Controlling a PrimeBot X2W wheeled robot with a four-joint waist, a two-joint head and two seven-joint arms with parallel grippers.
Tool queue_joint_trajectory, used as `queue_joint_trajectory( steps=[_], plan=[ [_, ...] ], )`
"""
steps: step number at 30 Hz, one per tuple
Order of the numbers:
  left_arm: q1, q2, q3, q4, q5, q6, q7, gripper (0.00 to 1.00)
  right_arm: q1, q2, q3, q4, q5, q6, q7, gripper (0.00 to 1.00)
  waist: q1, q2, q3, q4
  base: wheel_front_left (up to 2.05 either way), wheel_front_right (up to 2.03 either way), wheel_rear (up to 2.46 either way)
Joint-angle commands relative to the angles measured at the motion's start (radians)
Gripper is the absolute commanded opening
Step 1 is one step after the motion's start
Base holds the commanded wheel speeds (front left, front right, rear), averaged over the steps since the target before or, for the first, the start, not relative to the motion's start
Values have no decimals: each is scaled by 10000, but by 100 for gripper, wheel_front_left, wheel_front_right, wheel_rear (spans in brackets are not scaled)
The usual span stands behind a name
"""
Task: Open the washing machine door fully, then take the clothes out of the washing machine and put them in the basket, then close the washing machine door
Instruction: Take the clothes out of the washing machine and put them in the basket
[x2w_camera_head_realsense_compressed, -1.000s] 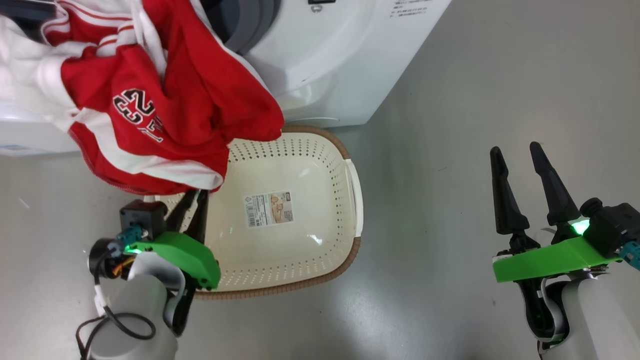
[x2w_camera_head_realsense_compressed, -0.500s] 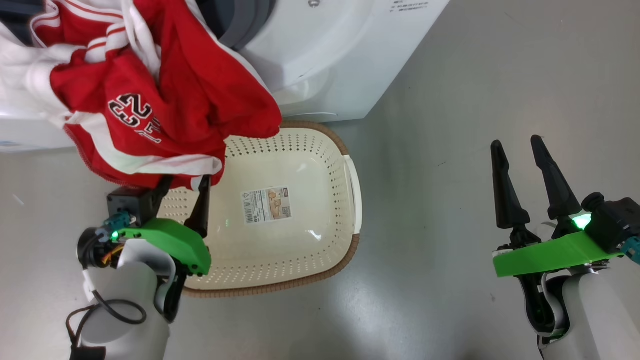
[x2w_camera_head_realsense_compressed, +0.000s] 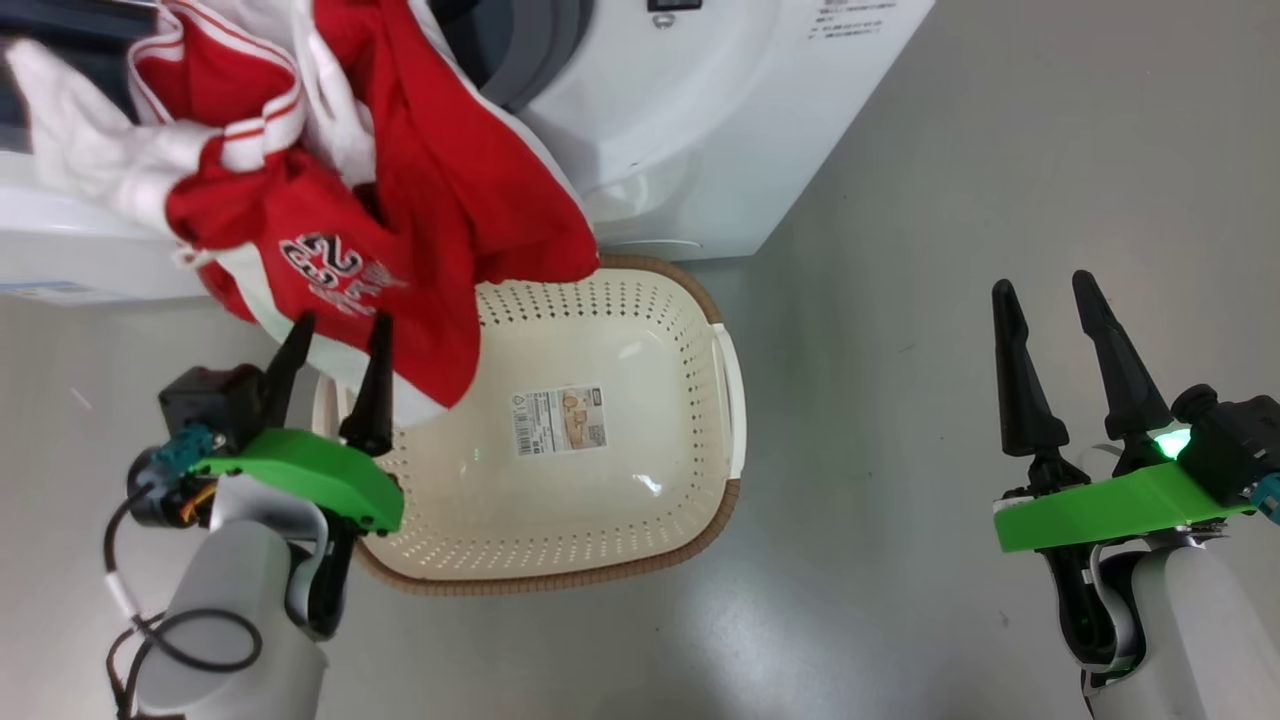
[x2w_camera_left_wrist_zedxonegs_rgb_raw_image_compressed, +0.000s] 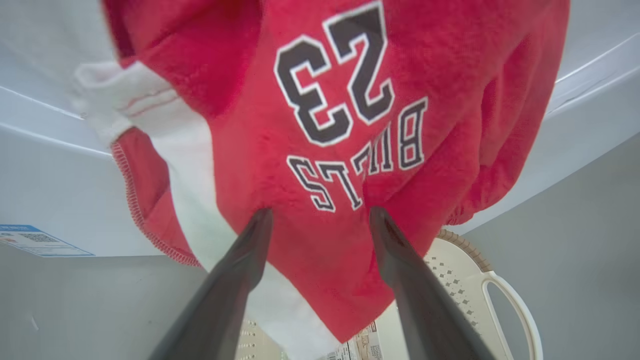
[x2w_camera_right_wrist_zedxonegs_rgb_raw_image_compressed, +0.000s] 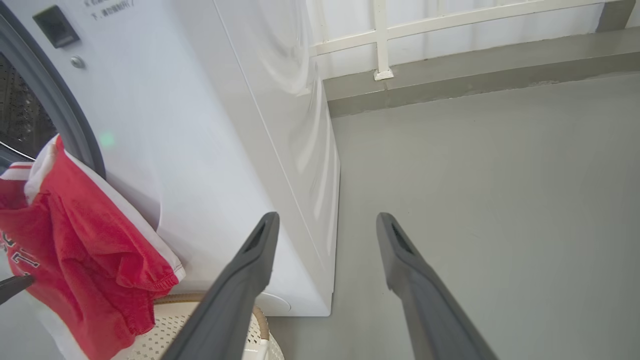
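While the clothes (x2w_camera_head_realsense_compressed: 440, 200) hang out of the washing machine (x2w_camera_head_realsense_compressed: 680, 130) at the upper left of the head view, drooping over the upper left corner of the basket (x2w_camera_head_realsense_compressed: 560, 580), the left gripper (x2w_camera_head_realsense_compressed: 343, 320) stands at lower left, fingers spread wide, tips at the red cloth, clamping nothing. At lower right, the right gripper (x2w_camera_head_realsense_compressed: 1042, 282) is equally wide and empty above the floor (x2w_camera_head_realsense_compressed: 900, 500).

My left end effector (x2w_camera_head_realsense_compressed: 343, 320) and right end effector (x2w_camera_head_realsense_compressed: 1041, 282) each carry two long, tapering black fingers (x2w_camera_head_realsense_compressed: 1018, 390) above a bright green bracket (x2w_camera_head_realsense_compressed: 1100, 510) on a pale grey forearm (x2w_camera_head_realsense_compressed: 1190, 640). On the left I see a black box (x2w_camera_head_realsense_compressed: 205, 400), a teal connector (x2w_camera_head_realsense_compressed: 185, 447) and a looping black cable (x2w_camera_head_realsense_compressed: 210, 613); on the right, a green light (x2w_camera_head_realsense_compressed: 1165, 442).
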Motion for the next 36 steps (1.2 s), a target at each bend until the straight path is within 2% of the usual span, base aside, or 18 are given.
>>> queue_joint_trajectory(
  steps=[1,22,36],
  plan=[
    [398,327,371,-390,8,-56,-78,100,82,-35,158,-198,-132,48,-63,100,0,-1,-91,85,0,0,0],
    [2558,198,1281,-4555,425,-56,-78,100,550,-35,-20,-171,-300,48,-63,100,0,-1,-756,473,0,0,0],
    [3909,95,1687,-6352,435,-56,-78,100,815,-35,-118,-196,-339,48,-63,100,0,-1,-929,482,0,0,0]
  ],
)
